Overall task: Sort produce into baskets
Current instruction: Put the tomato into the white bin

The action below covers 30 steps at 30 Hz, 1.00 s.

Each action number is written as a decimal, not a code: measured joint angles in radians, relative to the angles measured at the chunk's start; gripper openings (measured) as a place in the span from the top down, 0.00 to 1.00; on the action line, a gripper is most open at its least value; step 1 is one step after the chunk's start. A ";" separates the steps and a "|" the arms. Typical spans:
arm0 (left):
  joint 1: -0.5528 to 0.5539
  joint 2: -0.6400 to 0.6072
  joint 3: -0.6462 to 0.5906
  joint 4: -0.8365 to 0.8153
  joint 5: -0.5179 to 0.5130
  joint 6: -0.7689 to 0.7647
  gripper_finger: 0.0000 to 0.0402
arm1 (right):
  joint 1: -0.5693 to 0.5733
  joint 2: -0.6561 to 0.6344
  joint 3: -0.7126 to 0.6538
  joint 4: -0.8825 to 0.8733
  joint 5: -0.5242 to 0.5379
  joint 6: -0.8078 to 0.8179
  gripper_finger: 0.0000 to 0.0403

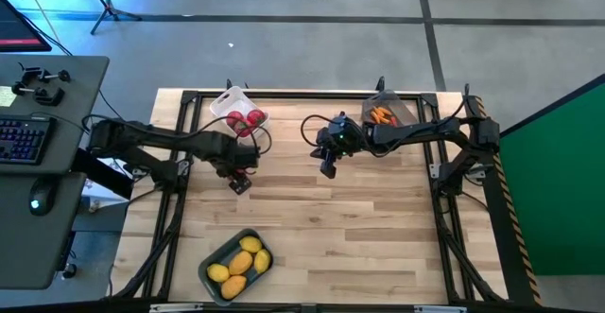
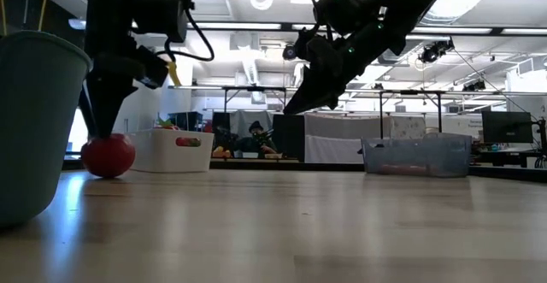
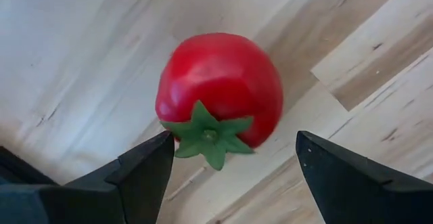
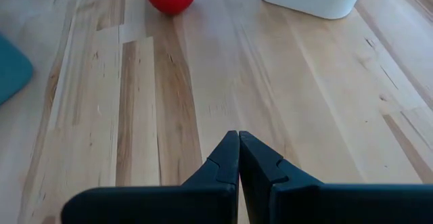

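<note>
Down on the pale wooden tabletop (image 4: 284,109), left end effector (image 3: 230,166) spread wide around a glossy red round tomato with green star top (image 3: 220,92), right end effector (image 4: 238,158) clenched empty above the boards, no legible writing

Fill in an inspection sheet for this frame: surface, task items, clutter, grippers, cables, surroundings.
Surface: wooden table, bare at centre.
Task items: red fruit loose on the table; more red fruits in the white basket; yellow fruits in the grey-blue basket; orange pieces in the dark basket.
Clutter: nothing seen.
Grippers: left gripper open over the red fruit; right gripper shut, empty.
Cables: on both arms.
Surroundings: keyboard desk, green panel.
</note>
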 joint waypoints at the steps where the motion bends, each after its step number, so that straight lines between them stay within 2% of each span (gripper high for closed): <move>1: 0.005 0.004 0.000 0.000 0.000 0.011 0.26 | 0.000 0.000 0.000 0.000 0.000 0.000 1.00; 7: 0.024 0.046 0.000 0.003 0.018 0.049 0.35 | 0.000 0.000 0.000 0.000 0.001 0.007 1.00; 20: 0.024 0.080 0.000 0.005 0.028 0.059 0.76 | 0.000 0.000 0.000 0.000 0.003 0.008 1.00; 27: 0.024 0.080 0.000 0.005 -0.006 0.068 0.97 | 0.000 0.000 0.000 0.000 0.005 0.008 1.00; 30: 0.024 0.080 -0.001 0.005 -0.017 0.068 0.99 | 0.000 0.000 0.000 0.000 0.008 0.008 1.00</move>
